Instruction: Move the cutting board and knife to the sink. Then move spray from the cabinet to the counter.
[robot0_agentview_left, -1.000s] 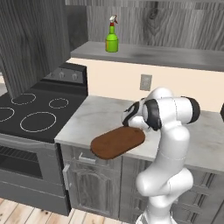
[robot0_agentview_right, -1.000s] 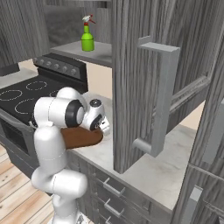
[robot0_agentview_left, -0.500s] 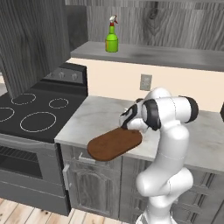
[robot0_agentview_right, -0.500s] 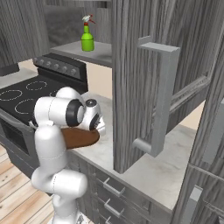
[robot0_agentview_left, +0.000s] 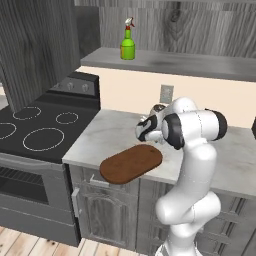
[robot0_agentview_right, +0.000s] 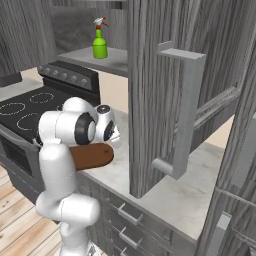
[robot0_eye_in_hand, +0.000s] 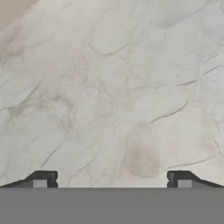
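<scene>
The pincer (robot0_eye_in_hand: 112, 179) stands released, tips wide apart, close over bare marbled worktop (robot0_eye_in_hand: 113, 87) with nothing between them. Just beside it lies the cutting board (robot0_agentview_left: 131, 163) — flat, reddish-brown, oblong with rounded ends — jutting past the worktop's front edge. Well above, the green spray (robot0_agentview_left: 127, 46) stands upright on the cabinet (robot0_agentview_left: 170, 25) shelf.

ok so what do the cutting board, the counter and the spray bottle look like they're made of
Cutting board: looks like wood, reddish-brown, smooth matt face; no grain visible, so not certain.
Counter: marble-like stone, white-grey with darker veins, clear in the hand view; could be an imitation.
Spray bottle: probably plastic, bright glossy green with a red-and-white trigger head.
</scene>
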